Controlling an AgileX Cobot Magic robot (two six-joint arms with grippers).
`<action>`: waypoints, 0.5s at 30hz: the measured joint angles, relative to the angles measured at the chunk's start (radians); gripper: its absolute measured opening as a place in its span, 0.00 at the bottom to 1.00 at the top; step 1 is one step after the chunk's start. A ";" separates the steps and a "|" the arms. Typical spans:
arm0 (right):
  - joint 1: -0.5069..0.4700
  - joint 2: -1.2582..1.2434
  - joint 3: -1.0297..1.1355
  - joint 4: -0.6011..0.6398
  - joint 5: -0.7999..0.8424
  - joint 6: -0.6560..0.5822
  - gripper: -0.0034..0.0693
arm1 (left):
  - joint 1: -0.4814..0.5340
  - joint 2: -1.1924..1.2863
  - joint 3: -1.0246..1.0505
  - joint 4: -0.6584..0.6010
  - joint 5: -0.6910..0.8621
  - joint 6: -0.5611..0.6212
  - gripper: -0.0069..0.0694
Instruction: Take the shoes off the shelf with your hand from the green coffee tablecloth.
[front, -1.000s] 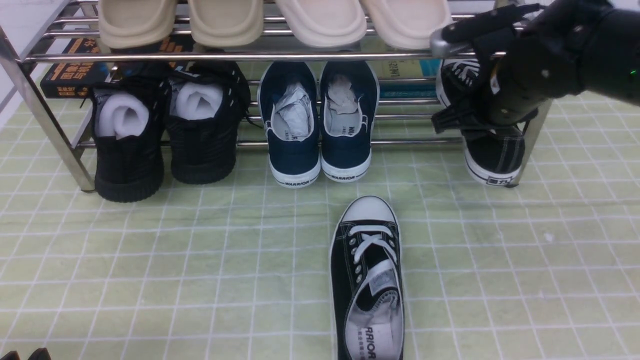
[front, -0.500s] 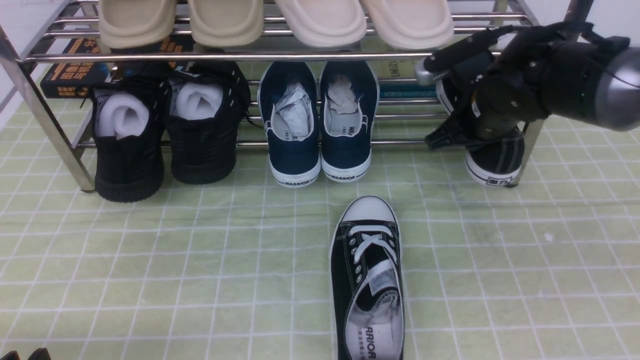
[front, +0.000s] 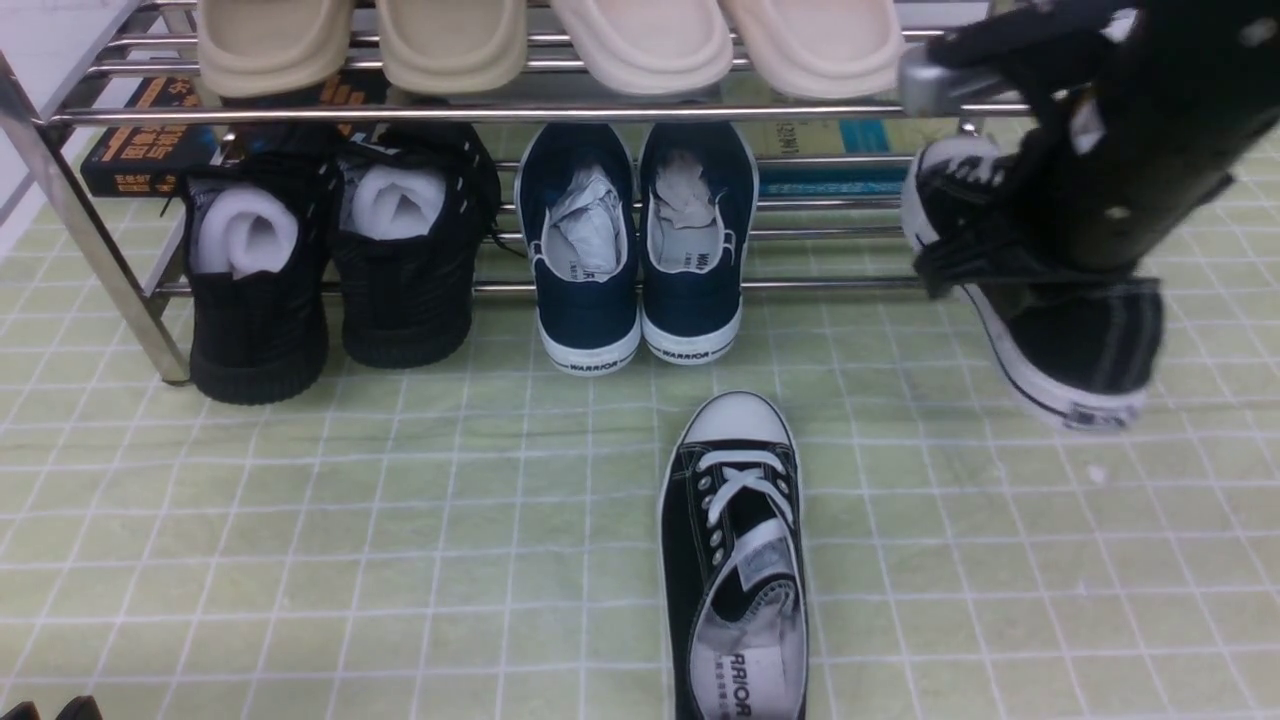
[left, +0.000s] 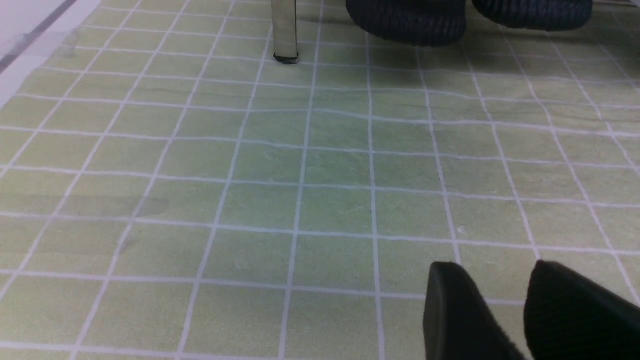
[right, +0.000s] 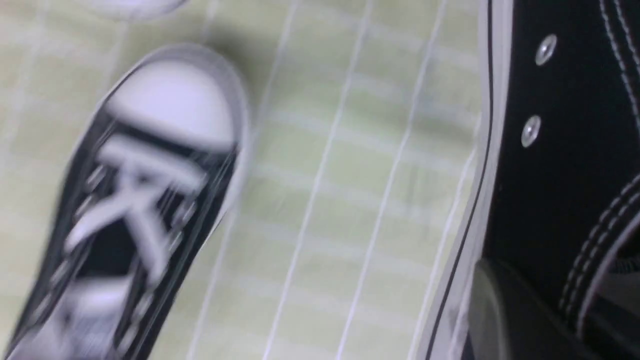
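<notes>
Soft, even light, one blurred view.
Glare streaks the shelf (front: 480, 112) tubes, faint shadows lie beneath it; the right wrist view smears the sneaker (right: 145, 190).

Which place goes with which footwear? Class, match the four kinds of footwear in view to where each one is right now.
Footwear:
1. beige slippers
2. navy slip-ons
3. middle sneaker
4. right-hand sneaker

Places:
A. lower tier, in the middle
B. gripped by the right gripper
C. top tier of the shelf
D. flat on the green tablecloth

Pairs: 1-C, 2-A, 3-D, 4-B.
</notes>
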 joint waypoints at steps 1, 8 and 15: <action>0.001 -0.019 0.000 0.021 0.027 -0.004 0.07 | 0.000 0.000 0.000 0.000 0.000 0.000 0.41; 0.004 -0.064 0.009 0.165 0.093 -0.039 0.07 | 0.000 0.000 0.000 0.000 0.000 0.000 0.41; 0.090 -0.064 0.205 0.188 0.043 -0.028 0.07 | 0.000 0.000 0.000 0.000 0.000 0.000 0.41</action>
